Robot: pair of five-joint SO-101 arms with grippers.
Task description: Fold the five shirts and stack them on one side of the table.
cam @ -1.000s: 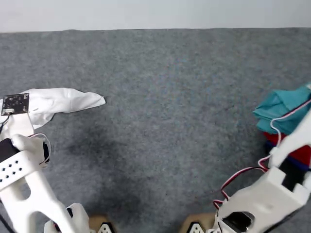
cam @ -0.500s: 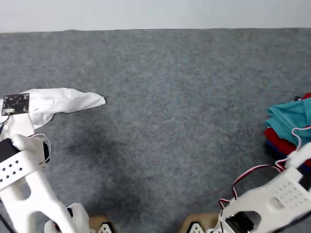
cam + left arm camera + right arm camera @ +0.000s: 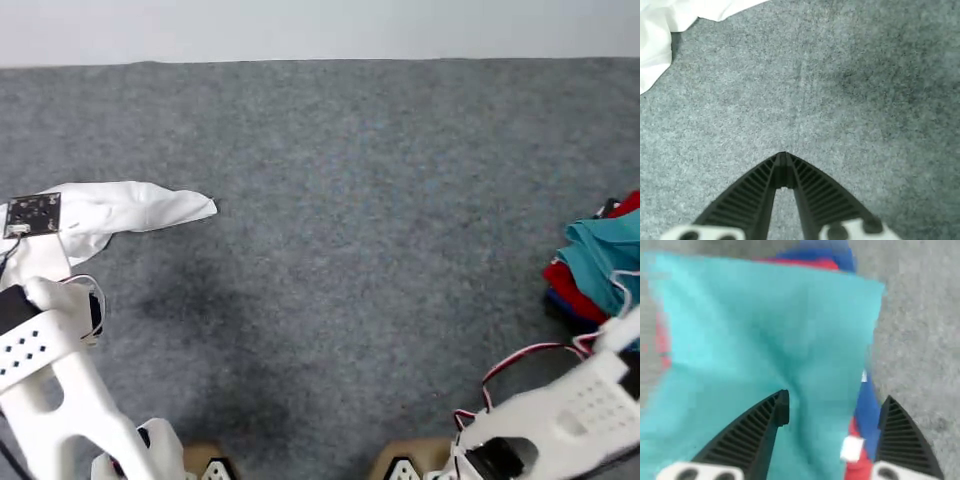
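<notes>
Left gripper (image 3: 785, 159): the two black ribbed fingers are pressed together at their tips, with nothing between them. It points down at bare cover.

Right gripper (image 3: 835, 400): the black ribbed fingers are spread wide apart and clamp nothing. It hangs over the top of the stack. I cannot tell whether the fingertips touch the cloth.

Crumpled white cotton shirt (image 3: 130, 210): lies unfolded at the left edge of the table. One rounded end reaches towards the middle. In the left wrist view its edge (image 3: 660, 30) lies well apart from the closed fingertips.

Folded teal shirt (image 3: 765, 330): lies on top of the stack at the right edge of the table (image 3: 610, 260), with creases across its middle. It sits under and between the right gripper's open fingers.

Red shirt (image 3: 570, 290): lies just under the teal one, with an edge showing at the side of the stack.

Dark blue shirt (image 3: 865, 415): lies lower in the same stack and shows past the teal edge beside one finger.

Grey felt table cover (image 3: 380, 200): spans the whole table between the white shirt and the stack.

White left arm (image 3: 50, 380): stands at the near left corner.

White right arm (image 3: 560, 420): stands at the near right, just beside the stack.
</notes>
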